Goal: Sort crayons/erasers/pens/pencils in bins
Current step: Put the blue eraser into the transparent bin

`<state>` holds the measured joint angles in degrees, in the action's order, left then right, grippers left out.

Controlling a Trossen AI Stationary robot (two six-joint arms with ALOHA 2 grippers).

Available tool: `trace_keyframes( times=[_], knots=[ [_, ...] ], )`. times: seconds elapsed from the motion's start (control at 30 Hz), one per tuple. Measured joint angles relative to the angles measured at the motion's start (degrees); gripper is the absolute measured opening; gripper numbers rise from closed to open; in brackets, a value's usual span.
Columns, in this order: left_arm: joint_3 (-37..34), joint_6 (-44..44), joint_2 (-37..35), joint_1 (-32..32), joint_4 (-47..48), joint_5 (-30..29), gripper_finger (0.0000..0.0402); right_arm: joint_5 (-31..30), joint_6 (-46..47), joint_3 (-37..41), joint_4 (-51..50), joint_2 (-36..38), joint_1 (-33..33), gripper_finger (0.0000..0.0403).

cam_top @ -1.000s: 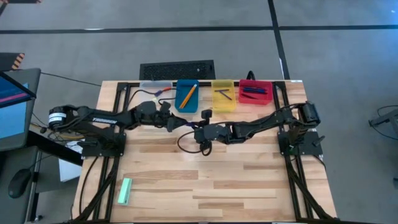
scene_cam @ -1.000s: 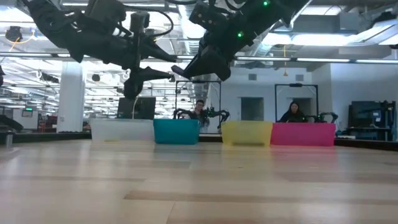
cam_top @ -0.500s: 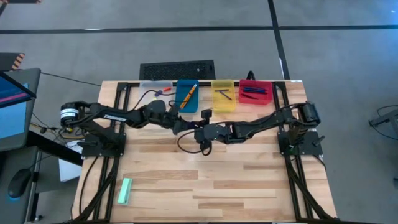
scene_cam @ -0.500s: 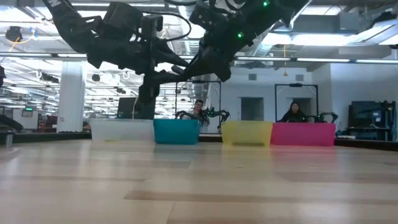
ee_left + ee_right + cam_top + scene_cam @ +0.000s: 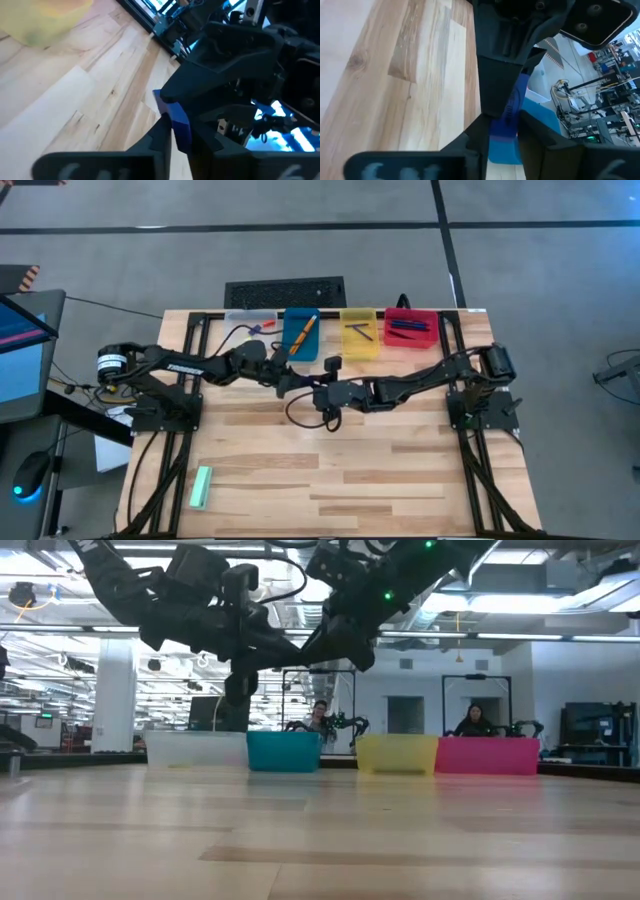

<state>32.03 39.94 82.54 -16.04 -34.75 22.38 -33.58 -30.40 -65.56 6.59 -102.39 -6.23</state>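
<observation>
Blue is the colour caught between both pincers — a small blue eraser (image 5: 176,122), held well above the wooden table (image 5: 330,470). Both dark arms reach inward and meet tip to tip above the middle of the table, just nearer than the row of bins. The left gripper (image 5: 297,383) comes in from the left, its arm stretched almost level; its fingers (image 5: 159,137) are drawn in close on either side of the blue eraser. The right gripper (image 5: 322,394) comes from the right, its fingers (image 5: 479,132) likewise narrow and pressed on the same blue block — each wrist view shows the other arm's fingers clasping the eraser's opposite end. In the low view the joined tips hang high over the table, above the blue bin (image 5: 284,752). The four bins stand in a line along the far edge: clear bin (image 5: 240,317), blue, yellow bin (image 5: 347,350), red bin (image 5: 410,341).
</observation>
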Motion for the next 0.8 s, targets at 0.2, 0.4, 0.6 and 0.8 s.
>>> trace_keyframes(
  times=[0.2, 0.4, 0.6, 0.8],
  knots=[
    [0.15, -3.39, 0.0, -1.74, -0.91, 0.82, 0.0008, -3.3, 4.67, 0.0, -1.0, 0.0, -0.41, 0.0179],
    [0.17, -10.62, -0.95, -5.35, 2.62, 0.87, 0.0006, -9.41, 3.61, 0.04, -6.32, 0.7, -2.37, 0.0243],
    [0.47, -22.07, -7.52, -13.83, 18.71, -3.98, 0.0006, -14.23, 14.27, 0.04, -22.06, 5.52, -4.58, 0.019],
    [9.43, -41.39, -10.89, -23.99, 50.27, -21.05, 0.0006, -14.41, 29.05, 0.53, -37.53, 9.82, -5.1, 0.0076]
  ],
)
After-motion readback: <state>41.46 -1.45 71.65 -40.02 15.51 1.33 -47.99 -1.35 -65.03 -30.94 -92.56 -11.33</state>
